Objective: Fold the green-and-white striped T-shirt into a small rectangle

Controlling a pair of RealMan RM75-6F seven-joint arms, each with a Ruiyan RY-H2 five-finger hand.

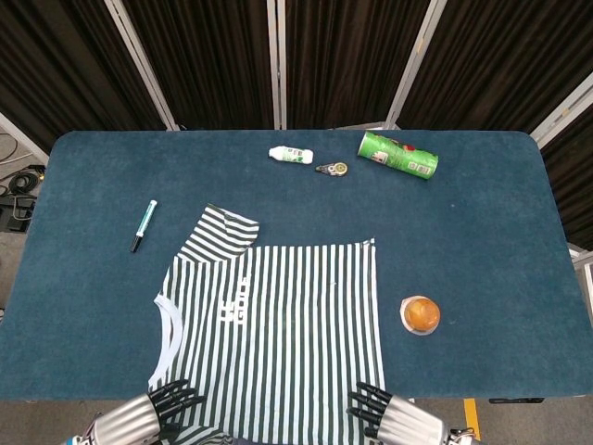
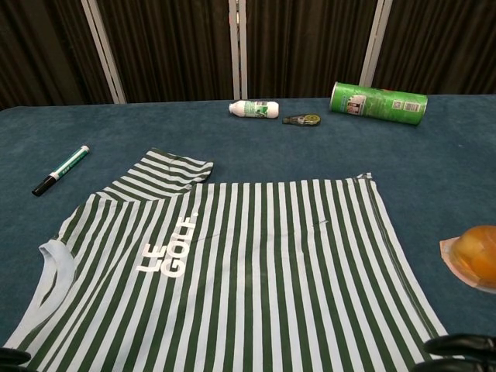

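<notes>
The green-and-white striped T-shirt (image 1: 278,324) lies spread flat on the blue table (image 1: 482,241), collar to the left and one sleeve (image 1: 222,232) pointing to the far side. Its near part runs past the table's front edge. My left hand (image 1: 153,415) lies on the near edge of the shirt by the collar side. My right hand (image 1: 394,419) lies on the near edge by the hem corner. Dark fingers of both hands curl over the cloth and seem to hold it. In the chest view only fingertips (image 2: 461,346) show at the bottom corners.
A black-capped marker (image 1: 143,225) lies left of the shirt. At the far side lie a small white bottle (image 1: 291,155), a tape dispenser (image 1: 332,168) and a green can (image 1: 397,155) on its side. An orange round item on a wrapper (image 1: 420,314) sits right of the shirt.
</notes>
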